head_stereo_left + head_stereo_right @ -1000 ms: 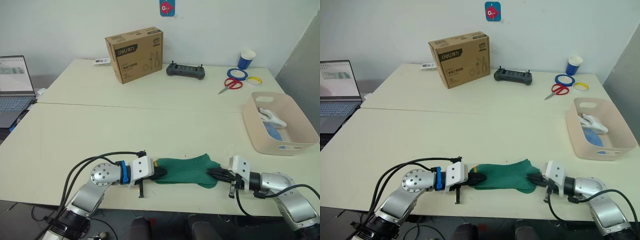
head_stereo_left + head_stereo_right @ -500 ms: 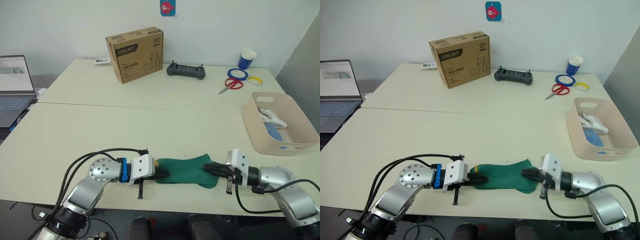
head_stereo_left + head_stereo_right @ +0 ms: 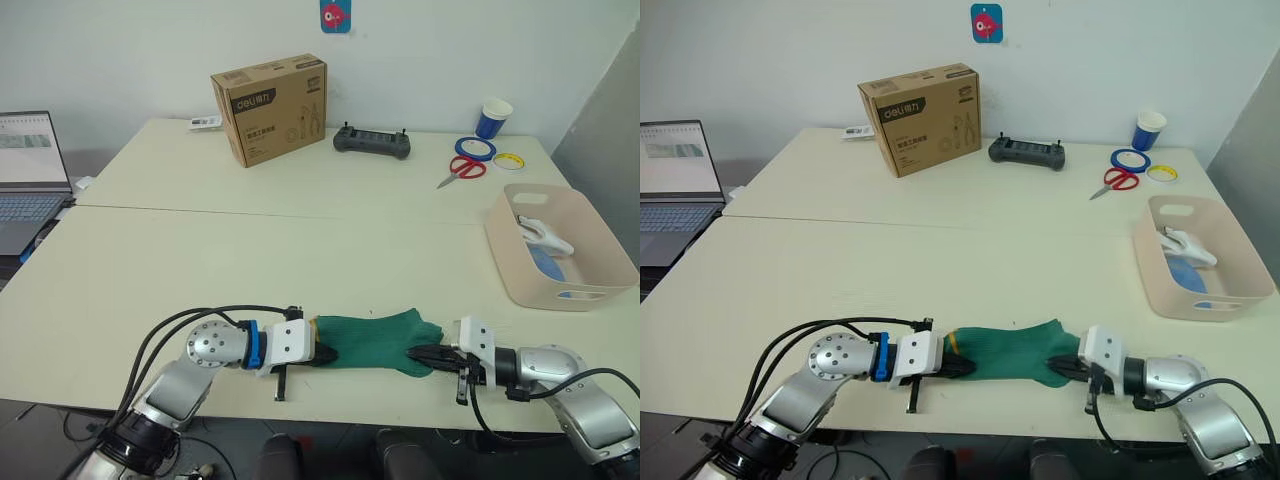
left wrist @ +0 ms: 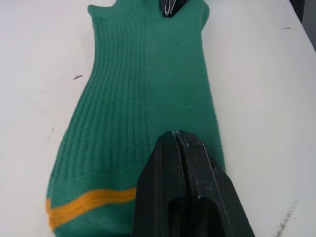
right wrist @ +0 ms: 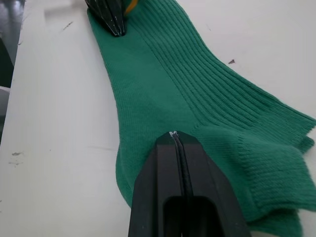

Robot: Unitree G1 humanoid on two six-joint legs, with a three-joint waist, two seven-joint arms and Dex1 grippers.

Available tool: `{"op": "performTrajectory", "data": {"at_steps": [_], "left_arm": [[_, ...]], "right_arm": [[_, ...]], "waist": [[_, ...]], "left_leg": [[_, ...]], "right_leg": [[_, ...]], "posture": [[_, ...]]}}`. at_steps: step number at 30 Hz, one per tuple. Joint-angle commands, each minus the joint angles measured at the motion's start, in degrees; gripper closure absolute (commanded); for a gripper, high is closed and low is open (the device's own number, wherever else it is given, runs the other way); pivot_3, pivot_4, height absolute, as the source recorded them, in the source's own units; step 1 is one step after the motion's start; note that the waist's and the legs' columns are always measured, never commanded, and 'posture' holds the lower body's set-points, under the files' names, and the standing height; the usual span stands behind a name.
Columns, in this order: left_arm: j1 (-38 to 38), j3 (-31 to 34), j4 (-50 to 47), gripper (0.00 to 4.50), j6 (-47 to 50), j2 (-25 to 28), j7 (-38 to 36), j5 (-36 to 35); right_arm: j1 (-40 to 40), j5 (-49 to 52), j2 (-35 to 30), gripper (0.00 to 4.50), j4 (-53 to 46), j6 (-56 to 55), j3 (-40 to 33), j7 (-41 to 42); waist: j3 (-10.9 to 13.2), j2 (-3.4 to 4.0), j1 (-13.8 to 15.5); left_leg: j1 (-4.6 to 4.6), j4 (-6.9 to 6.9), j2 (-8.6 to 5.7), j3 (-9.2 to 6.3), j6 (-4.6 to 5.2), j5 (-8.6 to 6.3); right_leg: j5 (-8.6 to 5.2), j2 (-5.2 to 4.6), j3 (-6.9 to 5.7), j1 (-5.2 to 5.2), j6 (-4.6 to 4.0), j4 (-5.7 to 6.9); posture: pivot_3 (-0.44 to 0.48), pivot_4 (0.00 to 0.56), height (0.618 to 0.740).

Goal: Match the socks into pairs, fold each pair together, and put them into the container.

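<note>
A dark green ribbed-knit sock (image 3: pixel 372 341) is lying stretched flat along the near edge of the cream table (image 3: pixel 300 250), a yellow-orange band across its cuff. The left gripper (image 4: pixel 176 136) is pressing on the cuff end with its two black fingers closed together, and the right gripper (image 5: pixel 174 135) is pressing on the toe end, fingers likewise together. Further right, the pink-beige plastic basin (image 3: pixel 594 295) is holding one white sock (image 3: pixel 543 235) and something light blue (image 3: pixel 547 264)
</note>
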Motion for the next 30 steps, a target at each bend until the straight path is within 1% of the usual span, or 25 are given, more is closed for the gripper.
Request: {"op": "performTrajectory", "data": {"at_steps": [1, 4, 7, 9, 10, 11, 12, 14, 15, 18, 20, 22, 25, 27, 30], "left_arm": [[-1.2, 2.2, -2.3, 4.47, 1.1, 0.3, -0.5, -2.7], [-1.9, 2.9, -3.1, 4.50, 2.0, 0.6, -0.7, -3.2], [-2.5, 3.2, -3.7, 4.50, 2.9, 1.0, -1.1, -3.6], [-3.0, 2.9, -3.8, 4.50, 3.4, 0.9, -1.1, -3.6], [-3.2, 2.8, -3.8, 4.50, 3.7, 0.6, -0.9, -3.6], [-3.5, 2.4, -3.7, 4.50, 4.2, 0.1, -0.6, -3.4], [-3.9, 2.1, -3.6, 4.50, 4.7, -0.4, -0.3, -3.3], [-4.2, 1.7, -3.7, 4.50, 6.0, -1.3, 0.1, -3.4], [-4.4, 1.6, -3.9, 4.50, 6.4, -1.7, 0.1, -3.5], [-4.8, 1.0, -5.1, 4.50, 9.8, -2.7, 0.1, -4.0], [-5.1, 0.5, -5.7, 4.50, 12.1, -2.0, -0.4, -3.2], [-5.6, -0.1, -5.4, 4.50, 12.9, -1.3, -0.5, -1.8], [-6.3, -1.7, -3.7, 4.50, 13.2, -0.3, -0.3, 0.9], [-6.7, -2.8, -2.6, 4.50, 13.1, -0.2, 0.0, 2.6], [-7.0, -4.5, -2.4, 4.50, 14.1, -0.1, -1.1, 3.5]], "right_arm": [[-1.9, 10.3, -1.2, 4.50, -8.2, 12.8, -5.9, -2.7], [-4.4, 17.1, -2.7, 3.90, -10.7, 22.4, -9.4, -4.6], [-7.7, 19.3, -5.2, 2.89, -10.0, 31.7, -11.2, -8.1], [-9.6, 20.2, -5.7, 2.16, -8.6, 36.3, -12.3, -10.8], [-9.9, 20.9, -5.8, 1.85, -8.5, 37.4, -12.5, -10.9], [-10.1, 21.6, -5.9, 1.42, -8.5, 38.7, -12.7, -11.1], [-10.5, 22.5, -5.7, 1.13, -8.5, 40.1, -13.0, -11.4], [-11.5, 26.7, -6.3, 0.41, -8.1, 45.4, -13.5, -10.2], [-11.5, 26.6, -5.8, 0.05, -8.1, 46.0, -13.9, -11.4], [-10.4, 25.1, -4.7, 0.02, -6.6, 47.0, -14.8, -15.3], [-10.7, 26.6, -3.9, 0.02, -4.7, 51.1, -16.4, -17.6], [-11.1, 27.3, -4.0, 0.02, -4.1, 53.3, -16.6, -18.1], [-11.0, 26.9, -5.2, 0.02, -3.9, 55.9, -14.9, -17.6], [-10.8, 27.3, -4.7, 0.02, -3.8, 57.5, -14.6, -17.8], [-11.5, 29.4, -1.0, 0.02, -2.9, 61.4, -16.1, -19.9]], "waist": [[0.0, 0.00, 0.0], [0.0, 0.00, 0.0], [0.0, -0.01, 0.0], [0.0, -0.01, 0.0], [0.0, -0.01, 0.0], [0.0, -0.01, 0.0], [0.0, -0.02, 0.0], [0.0, -0.02, 0.0], [0.0, -0.02, 0.0], [0.0, -0.02, 0.0], [0.0, -0.02, 0.0], [0.0, -0.02, 0.0], [0.0, -0.02, -0.1], [0.0, -0.02, -0.1], [0.0, -0.07, -0.1]], "left_leg": [[0.00, 0.00, 0.01, -0.02, 0.00, 0.00], [0.00, -0.01, 0.00, -0.05, 0.00, 0.00], [-0.02, -0.01, 0.00, -0.04, 0.00, 0.00], [-0.03, 0.00, -0.01, -0.02, 0.00, 0.00], [-0.03, -0.01, 0.00, -0.02, 0.00, 0.00], [-0.04, -0.01, -0.01, -0.03, 0.00, 0.00], [-0.03, -0.02, -0.01, -0.03, 0.00, 0.00], [-0.05, -0.03, 0.00, -0.06, 0.00, 0.00], [-0.05, -0.03, -0.01, -0.05, 0.00, 0.00], [-0.05, -0.01, -0.01, -0.05, 0.00, 0.00], [-0.05, -0.02, -0.01, -0.05, 0.00, 0.00], [-0.05, -0.02, -0.01, -0.03, 0.01, 0.00], [-0.05, -0.03, -0.01, -0.07, 0.01, 0.00], [-0.04, -0.03, -0.01, -0.09, 0.01, 0.00], [-0.05, -0.03, -0.01, -0.08, 0.01, -0.01]], "right_leg": [[0.00, 0.01, -0.01, 0.00, 0.00, 0.00], [0.00, 0.01, -0.02, 0.01, 0.00, 0.00], [0.00, 0.00, -0.03, 0.02, 0.00, -0.02], [0.00, -0.01, -0.02, 0.00, 0.00, -0.03], [0.00, -0.01, -0.03, 0.00, 0.00, -0.03], [0.00, -0.01, -0.03, 0.00, 0.00, -0.04], [0.00, -0.01, -0.03, 0.00, 0.00, -0.04], [0.00, 0.00, -0.05, 0.00, 0.00, -0.04], [0.00, 0.00, -0.04, 0.00, 0.00, -0.04], [0.00, 0.00, -0.03, 0.00, 0.01, -0.04], [0.00, 0.00, -0.03, 0.00, 0.01, -0.04], [0.00, 0.00, -0.02, -0.01, 0.01, -0.05], [0.00, 0.04, -0.02, -0.03, 0.01, -0.04], [0.00, 0.05, -0.03, -0.03, 0.01, -0.04], [0.00, 0.04, -0.01, -0.02, 0.01, -0.06]], "posture": [[0.000, 0.150, 0.740], [0.000, 0.150, 0.740], [0.000, 0.150, 0.740], [0.000, 0.150, 0.740], [0.000, 0.150, 0.740], [0.000, 0.150, 0.740], [0.000, 0.150, 0.740], [0.000, 0.150, 0.740], [0.000, 0.150, 0.740], [0.000, 0.150, 0.740], [0.000, 0.150, 0.740], [0.000, 0.150, 0.740], [0.000, 0.150, 0.740], [0.000, 0.150, 0.740], [0.000, 0.150, 0.740]]}}
